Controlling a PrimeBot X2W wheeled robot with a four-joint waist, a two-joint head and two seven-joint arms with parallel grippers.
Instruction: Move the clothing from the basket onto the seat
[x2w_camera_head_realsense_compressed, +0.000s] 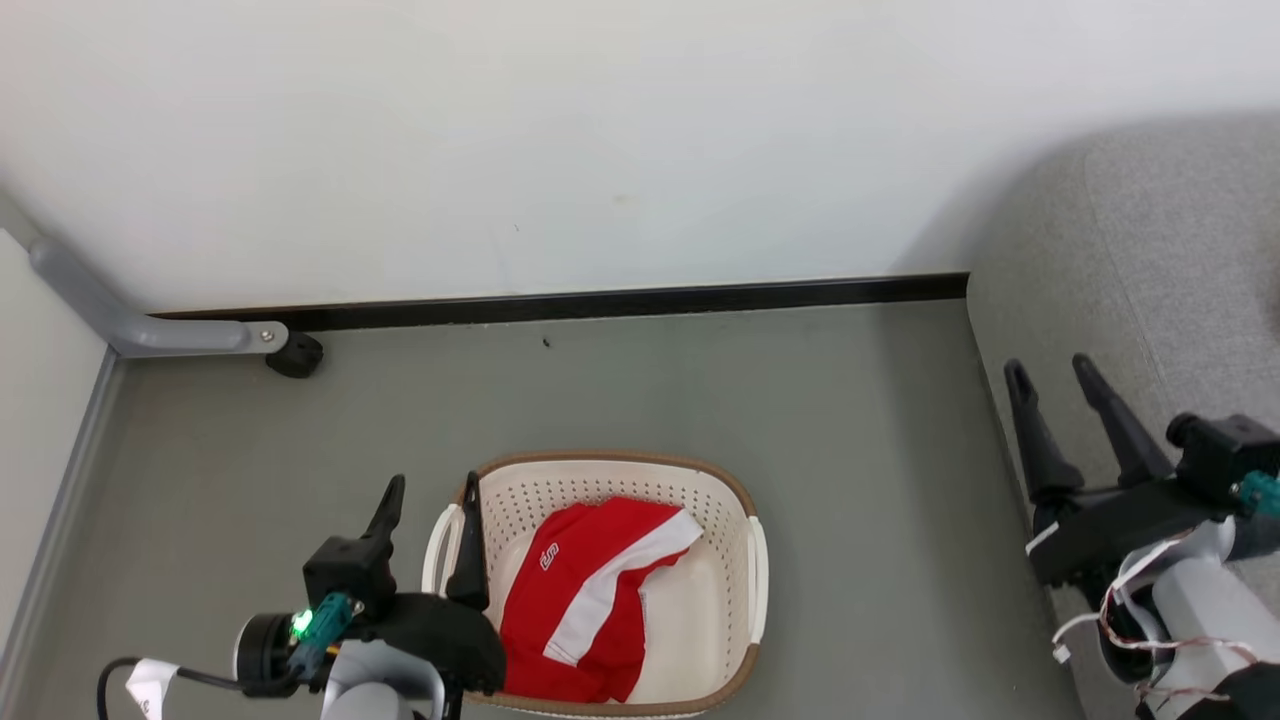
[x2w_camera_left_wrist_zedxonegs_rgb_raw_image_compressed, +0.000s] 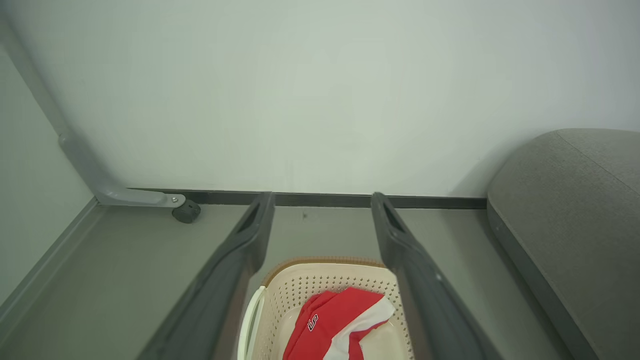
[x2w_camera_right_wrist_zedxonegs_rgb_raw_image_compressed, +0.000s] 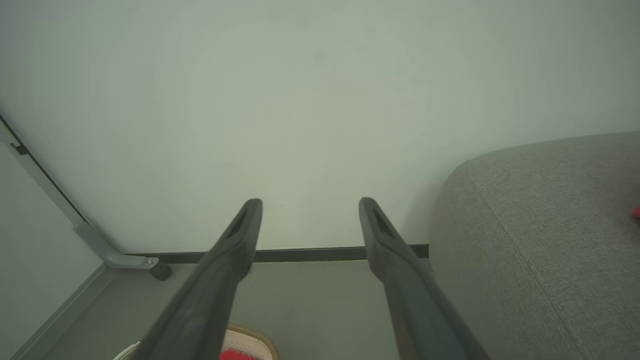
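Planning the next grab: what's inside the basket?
A red garment with a white stripe lies in the basket; bare bottom shows beside it. Anything beneath the cloth is hidden.

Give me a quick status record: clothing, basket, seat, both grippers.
clothing: one red garment with a white stripe, lying in the basket
basket: on the grey floor, to the left of the seat
seat: at right, against the wall
left gripper: open, empty, at the basket's left rim
right gripper: open, empty, at the seat's edge

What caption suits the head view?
Red clothing lies in the basket; left gripper and right gripper open, seat at right.
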